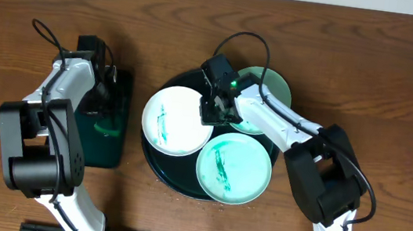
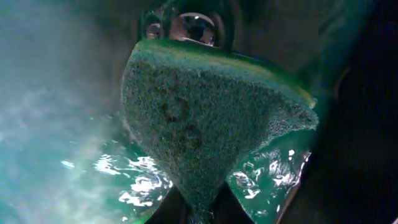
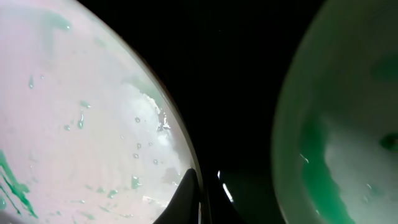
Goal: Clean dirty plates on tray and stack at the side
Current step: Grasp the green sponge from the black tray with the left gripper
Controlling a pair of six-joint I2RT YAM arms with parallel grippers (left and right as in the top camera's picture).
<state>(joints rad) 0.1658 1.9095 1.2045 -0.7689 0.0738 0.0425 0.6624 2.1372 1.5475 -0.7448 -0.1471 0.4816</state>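
The round dark tray [image 1: 159,165] holds three plates: a left white plate [image 1: 178,120] with teal streaks, a front mint plate [image 1: 234,168] with a teal smear, and a back right mint plate [image 1: 268,92]. My right gripper [image 1: 215,109] is at the left plate's right rim. In the right wrist view its fingers [image 3: 199,199] are shut on that plate's rim [image 3: 81,106], with another smeared plate [image 3: 348,124] to the right across the bare tray [image 3: 236,93]. My left gripper [image 1: 100,110] is shut on a green sponge [image 2: 205,118], its fingertips [image 2: 199,211] pinching the sponge's end.
A smaller rectangular dark green tray [image 1: 111,151] lies left of the round tray, under my left gripper. Its wet teal surface [image 2: 62,155] fills the left wrist view. Brown wooden table [image 1: 401,76] surrounds both trays.
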